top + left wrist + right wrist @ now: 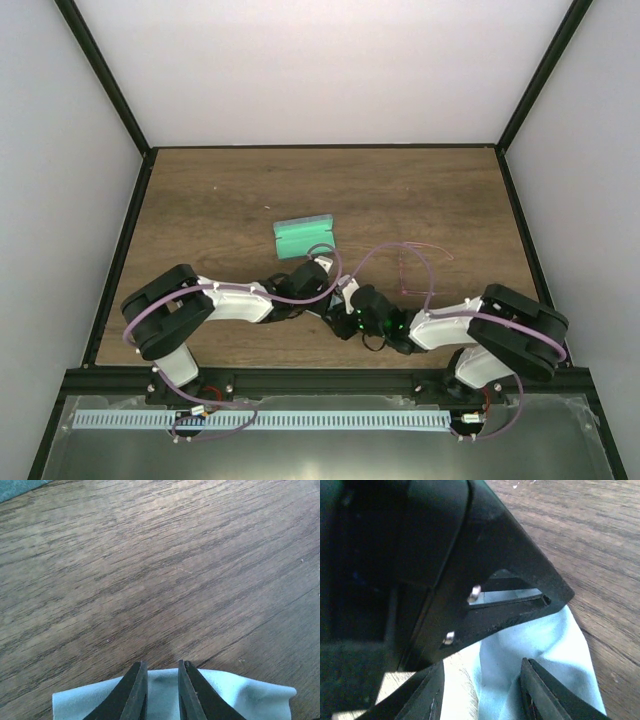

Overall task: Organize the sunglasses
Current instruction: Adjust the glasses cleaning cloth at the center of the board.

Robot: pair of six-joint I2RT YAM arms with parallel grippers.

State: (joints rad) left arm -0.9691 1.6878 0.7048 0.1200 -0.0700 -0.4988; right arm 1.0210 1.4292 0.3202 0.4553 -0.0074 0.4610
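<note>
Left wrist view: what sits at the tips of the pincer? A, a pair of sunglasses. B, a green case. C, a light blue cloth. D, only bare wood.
C: a light blue cloth is bunched at the tips of the left pincer, whose fingers stand nearly together on it, above the wooden table.

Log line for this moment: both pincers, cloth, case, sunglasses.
left pincer: shut on blue cloth | right pincer: open, astride it | green case: beyond both pincers | sunglasses: untouched, right of case
</note>
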